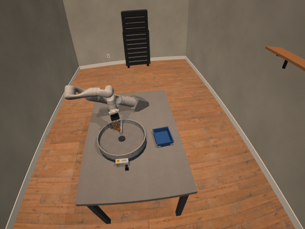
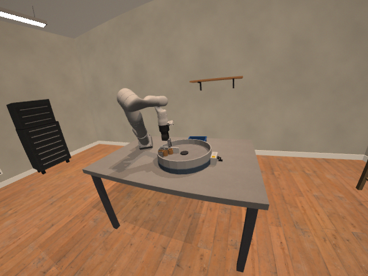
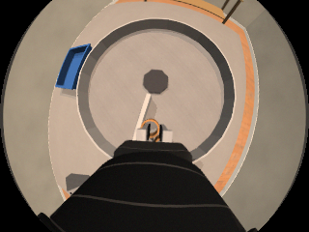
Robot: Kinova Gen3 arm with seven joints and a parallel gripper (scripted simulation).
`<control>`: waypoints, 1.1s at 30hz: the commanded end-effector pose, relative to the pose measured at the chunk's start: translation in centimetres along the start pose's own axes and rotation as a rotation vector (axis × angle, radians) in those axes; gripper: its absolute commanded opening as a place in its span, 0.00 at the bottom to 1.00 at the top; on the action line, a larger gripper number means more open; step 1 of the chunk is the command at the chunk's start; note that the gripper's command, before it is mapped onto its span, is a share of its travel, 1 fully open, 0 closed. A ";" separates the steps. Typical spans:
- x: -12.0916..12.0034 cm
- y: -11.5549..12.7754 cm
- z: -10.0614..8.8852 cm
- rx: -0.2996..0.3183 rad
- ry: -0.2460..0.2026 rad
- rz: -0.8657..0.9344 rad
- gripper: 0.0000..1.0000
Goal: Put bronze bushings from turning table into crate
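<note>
Several bronze bushings (image 1: 118,129) (image 2: 165,153) stand close together inside the turning table (image 1: 133,145) (image 2: 194,148) (image 3: 193,72), near its rim on the arm's side. One bronze bushing (image 3: 153,120) shows as a ring below the fingers in the wrist view. A grey steel bushing (image 1: 110,125) stands beside the bronze group; other steel ones are hard to tell apart from the fingers. My gripper (image 1: 118,123) (image 2: 169,146) (image 3: 154,130) points down just above the group, its fingers partly open, with nothing plainly held. The blue crate (image 1: 163,136) (image 2: 197,138) (image 3: 73,68) looks empty.
A thin pale bar (image 1: 121,128) (image 2: 174,148) (image 3: 143,113) runs from the rim toward the dark centre hub (image 1: 121,138) (image 2: 184,152) (image 3: 155,81), beside the bushings. The raised rim surrounds them. A small white box (image 1: 121,161) (image 2: 214,156) sits outside the rim.
</note>
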State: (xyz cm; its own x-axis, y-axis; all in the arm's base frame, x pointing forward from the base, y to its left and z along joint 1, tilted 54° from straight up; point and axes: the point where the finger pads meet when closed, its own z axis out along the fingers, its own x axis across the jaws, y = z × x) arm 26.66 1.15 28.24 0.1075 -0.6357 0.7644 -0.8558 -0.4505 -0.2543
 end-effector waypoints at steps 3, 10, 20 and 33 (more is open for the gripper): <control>0.2 0.3 0.6 -0.008 0.007 -0.001 0.45; 0.2 0.3 0.6 -0.008 0.007 -0.001 0.45; 0.2 0.3 2.1 -0.008 0.007 -0.001 0.45; 0.2 0.3 2.6 -0.008 0.007 -0.001 0.45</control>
State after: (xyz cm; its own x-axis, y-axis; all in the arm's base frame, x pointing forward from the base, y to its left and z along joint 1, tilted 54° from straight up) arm 27.72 -0.49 26.90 0.1057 -0.6331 0.7668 -0.8581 -0.4477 -0.2513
